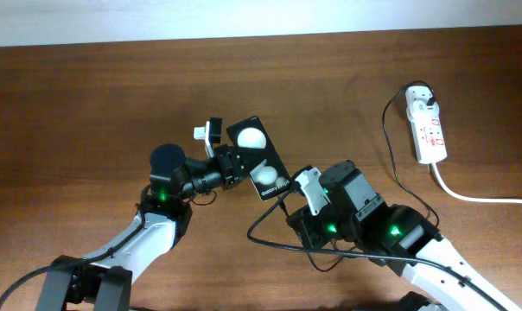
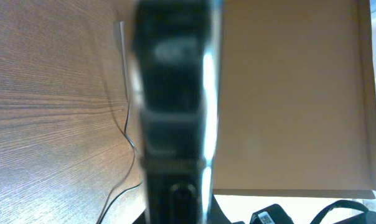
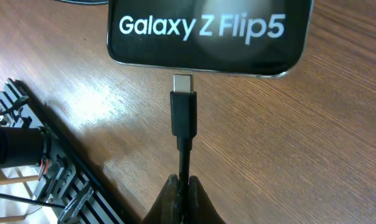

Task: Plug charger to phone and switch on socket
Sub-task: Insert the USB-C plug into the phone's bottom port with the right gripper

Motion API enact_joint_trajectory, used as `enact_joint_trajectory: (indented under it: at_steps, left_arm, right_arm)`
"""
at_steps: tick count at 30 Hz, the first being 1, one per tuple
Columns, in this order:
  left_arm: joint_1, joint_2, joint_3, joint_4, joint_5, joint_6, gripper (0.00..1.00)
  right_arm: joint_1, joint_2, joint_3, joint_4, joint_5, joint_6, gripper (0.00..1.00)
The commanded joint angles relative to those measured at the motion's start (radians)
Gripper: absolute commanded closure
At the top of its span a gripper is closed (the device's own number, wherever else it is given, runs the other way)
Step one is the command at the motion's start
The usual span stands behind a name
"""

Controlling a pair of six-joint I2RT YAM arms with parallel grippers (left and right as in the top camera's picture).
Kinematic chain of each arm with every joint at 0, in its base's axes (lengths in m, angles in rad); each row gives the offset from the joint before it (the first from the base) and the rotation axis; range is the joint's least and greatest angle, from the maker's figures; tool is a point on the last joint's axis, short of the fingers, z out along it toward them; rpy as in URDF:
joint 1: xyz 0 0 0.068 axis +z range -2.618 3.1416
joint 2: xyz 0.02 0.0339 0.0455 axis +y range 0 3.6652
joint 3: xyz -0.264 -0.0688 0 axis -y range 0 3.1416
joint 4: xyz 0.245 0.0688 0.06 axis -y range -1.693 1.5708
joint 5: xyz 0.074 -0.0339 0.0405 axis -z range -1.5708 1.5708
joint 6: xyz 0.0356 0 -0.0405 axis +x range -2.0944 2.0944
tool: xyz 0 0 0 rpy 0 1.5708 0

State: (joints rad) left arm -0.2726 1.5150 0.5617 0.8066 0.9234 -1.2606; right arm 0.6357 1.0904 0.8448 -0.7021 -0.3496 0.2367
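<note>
Almost at the phone (image 3: 210, 31), charger (image 3: 183, 118) tip, right hand (image 3: 183, 196) pinching its cable, left hand (image 1: 228, 157) gripping phone.

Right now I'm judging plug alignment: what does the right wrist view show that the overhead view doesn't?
Only the right wrist view: the charger tip lined up at the phone edge, not visibly inserted, and the right gripper pinching the cable. Only the overhead: the socket at far right and the left gripper clamping the phone. Both: phone, the Galaxy Z Flip5 lettering, charger, wooden table.
</note>
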Motion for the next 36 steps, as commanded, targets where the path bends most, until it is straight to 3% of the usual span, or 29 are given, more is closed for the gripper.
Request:
enact_joint_trajectory:
  at_steps: [1, 4, 25, 36]
  left_arm:
    - [0.004, -0.009, 0.011, 0.005, 0.004, 0.047, 1.00]
    - [0.004, -0.009, 0.011, -0.049, 0.005, 0.074, 1.00]
    - [0.004, -0.009, 0.011, -0.030, 0.059, 0.019, 1.00]
    - [0.004, -0.009, 0.011, -0.023, 0.234, 0.054, 1.00]
  right_arm:
    - [0.006, 0.003, -0.003, 0.004, -0.016, 0.007, 0.96]
    - [0.006, 0.003, -0.003, 0.004, -0.012, 0.007, 0.96]
    - [0.005, 0.003, -0.003, 0.022, -0.005, 0.008, 0.96]
    - [0.005, 0.003, -0.003, 0.154, 0.048, 0.007, 0.96]
